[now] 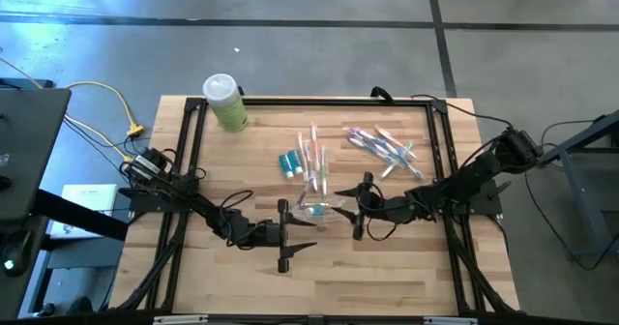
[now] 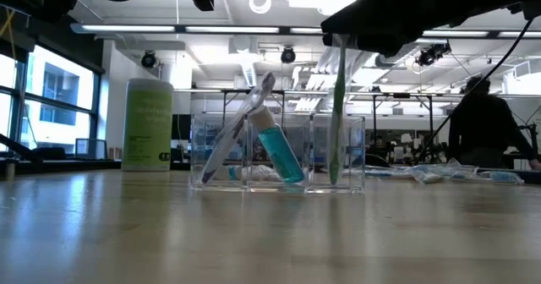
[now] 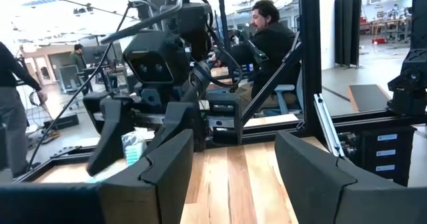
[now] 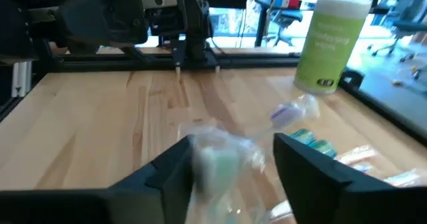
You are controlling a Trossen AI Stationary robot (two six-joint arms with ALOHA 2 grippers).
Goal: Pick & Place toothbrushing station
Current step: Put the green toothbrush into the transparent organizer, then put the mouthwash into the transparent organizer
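Wipes canister (image 1: 224,102) upright at the tabletop's (image 1: 242,277) far left corner. Left gripper (image 1: 287,237) raised near the front, fingers (image 3: 313,177) spread wide and empty; just beyond, clear organizer (image 2: 279,153) at centre with teal tube (image 2: 281,151) leaning inside. Right gripper (image 1: 360,208) above the organizer's right cell, fingers (image 4: 313,167) part open over a green toothbrush (image 2: 337,106) standing in it; loose toothbrushes (image 1: 382,146) farther right.

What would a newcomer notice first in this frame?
The clear organizer at the table's centre, holding a tilted teal tube and toothbrushes. The right gripper hangs over it with a green toothbrush standing upright in one compartment. A green wipes canister stands at the far left corner.
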